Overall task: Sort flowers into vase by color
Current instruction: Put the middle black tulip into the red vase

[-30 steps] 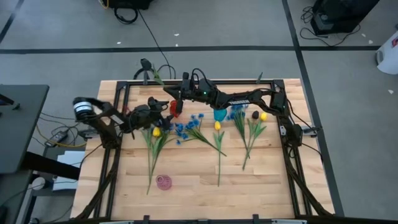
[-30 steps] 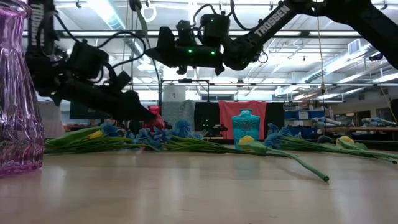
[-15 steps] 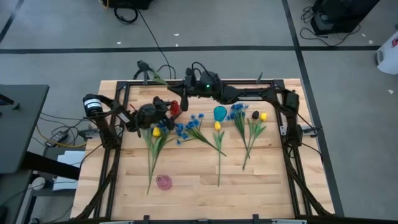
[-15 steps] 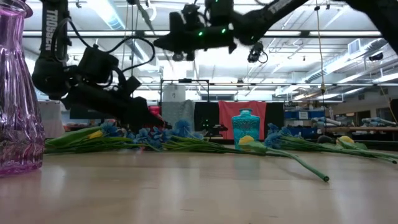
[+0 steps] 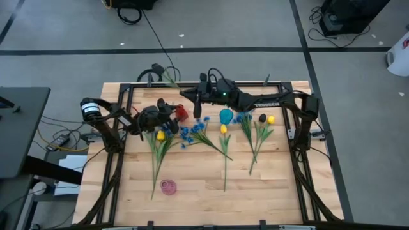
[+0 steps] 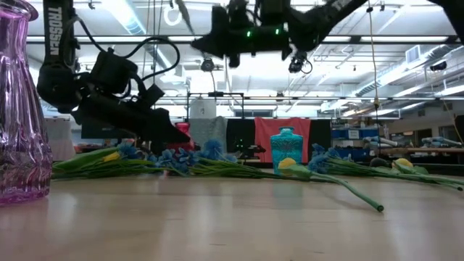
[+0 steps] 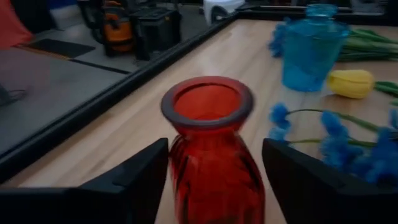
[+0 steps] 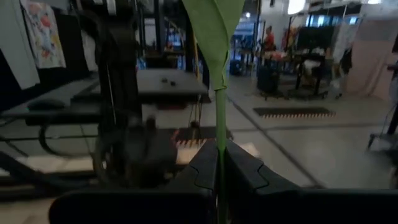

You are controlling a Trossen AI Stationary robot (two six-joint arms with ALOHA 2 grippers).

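Note:
A red vase stands upright on the table near its far left, and my left gripper reaches it level from the left. High over the table's far edge, my right gripper is shut on a thin green flower stem with a broad leaf; its blossom cannot be made out. Yellow tulips, blue bunches and a dark tulip lie flat on the wood. A teal vase and a purple vase also stand there. My left gripper has the red vase's ribbed body between its two fingers, below the rim, one on each opposite side. They come level from the table's left. The vase stands upright on the table. My right gripper pinches the green stem between its two fingers. The stem runs on past the fingertips toward the far left and slants upward. It is lifted clear of the table.
A black frame runs along the table's far edge and sides. The near half of the wooden top holds only the purple vase and the ends of stems. Cables lie on the floor beyond the far edge.
My right gripper has risen and drawn back toward the table's right edge, carrying the green stem with it, still shut.

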